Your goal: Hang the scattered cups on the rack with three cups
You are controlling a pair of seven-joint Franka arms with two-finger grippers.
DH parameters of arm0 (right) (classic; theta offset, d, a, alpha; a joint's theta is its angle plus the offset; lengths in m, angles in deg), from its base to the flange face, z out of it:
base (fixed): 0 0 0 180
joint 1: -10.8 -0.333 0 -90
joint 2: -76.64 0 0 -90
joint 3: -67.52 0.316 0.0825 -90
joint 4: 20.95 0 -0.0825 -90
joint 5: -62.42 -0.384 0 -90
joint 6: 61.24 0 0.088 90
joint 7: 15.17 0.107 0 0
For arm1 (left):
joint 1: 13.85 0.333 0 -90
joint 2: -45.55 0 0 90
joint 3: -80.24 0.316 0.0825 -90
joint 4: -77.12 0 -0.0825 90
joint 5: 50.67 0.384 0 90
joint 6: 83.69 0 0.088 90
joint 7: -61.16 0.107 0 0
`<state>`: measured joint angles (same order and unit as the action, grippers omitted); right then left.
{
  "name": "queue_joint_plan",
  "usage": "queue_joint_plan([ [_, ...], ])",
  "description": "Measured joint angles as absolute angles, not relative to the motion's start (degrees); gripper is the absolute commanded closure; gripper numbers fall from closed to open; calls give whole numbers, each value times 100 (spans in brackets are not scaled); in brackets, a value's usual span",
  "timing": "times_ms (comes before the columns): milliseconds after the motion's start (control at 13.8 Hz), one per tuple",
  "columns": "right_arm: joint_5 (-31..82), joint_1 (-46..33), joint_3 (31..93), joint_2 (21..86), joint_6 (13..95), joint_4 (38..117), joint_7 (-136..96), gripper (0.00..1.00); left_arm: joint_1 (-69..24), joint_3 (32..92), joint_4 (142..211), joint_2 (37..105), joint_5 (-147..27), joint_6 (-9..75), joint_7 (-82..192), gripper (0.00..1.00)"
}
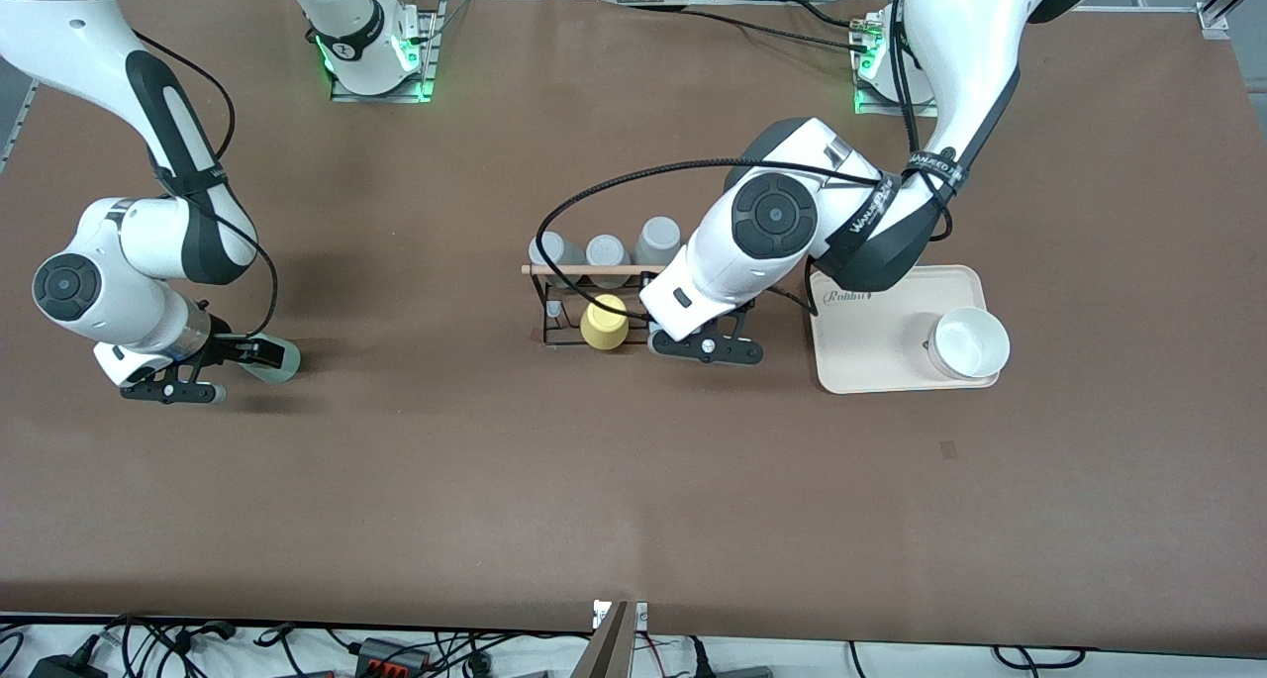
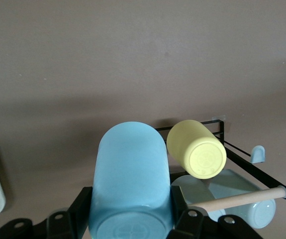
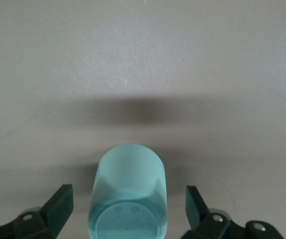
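My left gripper (image 1: 705, 347) is shut on the light blue cup (image 2: 130, 179), its base toward the wrist camera. It is beside the yellow cup (image 1: 605, 322) at the rack (image 1: 550, 314), a black wire stand with a wooden dowel (image 1: 579, 270). In the front view the left hand hides the blue cup. In the left wrist view the rack (image 2: 242, 158) and the yellow cup (image 2: 197, 149) sit just past the blue cup. My right gripper (image 1: 243, 369) is open around the mint green cup (image 1: 274, 359), which stands upside down. The right wrist view shows that cup (image 3: 129, 189) with a gap to each finger.
Three grey cups (image 1: 607, 250) hang on the rack's side farther from the front camera. A cream tray (image 1: 881, 356) with a white bowl (image 1: 968, 343) lies beside the rack toward the left arm's end. Bare brown table (image 1: 614, 500) lies nearer the front camera.
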<state>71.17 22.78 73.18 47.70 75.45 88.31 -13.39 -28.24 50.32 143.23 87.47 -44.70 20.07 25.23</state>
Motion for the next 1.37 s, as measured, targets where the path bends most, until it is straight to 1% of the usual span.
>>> queue_joint_plan([
  [217,7117,2278,7318,4822,7544,8933,-1339,0,-2870,5032,14324,8801,-4499,2008,2507,99],
  [361,7117,2278,7320,4907,7543,8989,-1342,0,-2959,5031,14335,8873,-4499,2006,2485,96],
  [434,7117,2278,7323,4943,7542,9010,-1346,4,-3000,5032,14341,8925,-4499,2006,2481,96],
  [506,7117,2278,7325,4969,7537,9019,-1359,14,-3024,5034,14342,8981,-4499,2006,2481,95],
  [578,7117,2278,7326,4989,7530,9028,-1370,26,-3033,5037,14343,9036,-4499,2006,2481,94],
  [723,7117,2278,7327,5014,7528,9046,-1449,46,-3032,5058,14344,9133,-4497,2036,2484,94],
  [867,7116,2278,7329,5025,7529,9053,-1574,64,-3032,5078,14344,9218,-4496,2218,2485,93],
  [1012,7117,2279,7329,5047,7526,9072,-1613,73,-3032,5086,14345,9304,-4478,2309,2487,93],
  [1084,7117,2279,7329,5047,7526,9079,-1621,73,-3035,5086,14346,9342,-4423,2322,2489,90],
  [1157,7117,2278,7334,5053,7529,9077,-1630,73,-3041,5085,14355,9367,-4379,2323,2489,79],
  [1229,7117,2275,7349,5080,7534,9072,-1643,74,-3051,5085,14374,9381,-4363,2338,2489,62],
  [1301,7117,2257,7378,5132,7533,9055,-1664,75,-3055,5085,14397,9392,-4352,2416,2489,21],
  [1373,7117,2219,7443,5221,7500,9022,-1676,75,-3052,5087,14419,9398,-4352,2512,2485,0],
])
